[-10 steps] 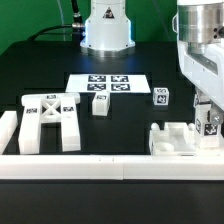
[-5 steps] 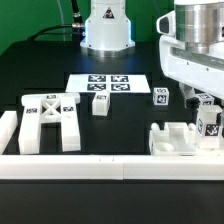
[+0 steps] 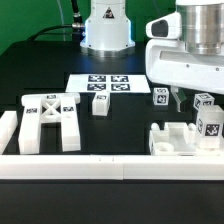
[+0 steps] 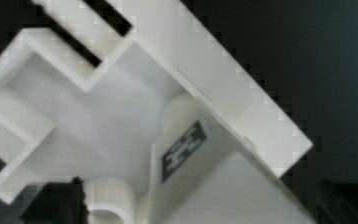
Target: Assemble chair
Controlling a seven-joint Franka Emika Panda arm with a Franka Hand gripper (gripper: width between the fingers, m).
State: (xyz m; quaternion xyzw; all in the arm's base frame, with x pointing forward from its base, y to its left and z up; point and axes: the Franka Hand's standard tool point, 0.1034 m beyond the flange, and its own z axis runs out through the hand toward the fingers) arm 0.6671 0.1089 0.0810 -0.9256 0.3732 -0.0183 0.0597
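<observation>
— White plastic all over the counter (image 3: 40, 70). Where does the chair stand?

— In pieces. The seat slab (image 3: 180, 140) lies at the exterior view's right, just behind the border rail (image 3: 100, 166). A tagged post (image 3: 210, 124) stands upright at its right end, with a second tagged piece (image 3: 204, 102) just behind it. The X-braced frame (image 3: 50, 120) lies well apart at the exterior view's left, joined to nothing.

— And the jaws?

— They hang under the arm (image 3: 190, 55), above the upright post at the slab's right end. Only one dark fingertip (image 3: 178, 100) shows in the exterior view, and the wrist view is mostly blurred white, but they are released, not clenched. I make out nothing carried beneath them, but I would not swear to it.

— What does the coming move turn on?

— Which side the work lies on. The upright post is lower than the jaws and toward the exterior view's right, its long axis vertical. A small loose block (image 3: 160, 96) sits just to the exterior view's left of them. A loose post (image 3: 100, 103) lies farther left, beside the marker board (image 3: 108, 84).

— So which first?

— My guess is that the upright post is the shortest reach, almost straight down. The frame would need a long crossing.
</observation>
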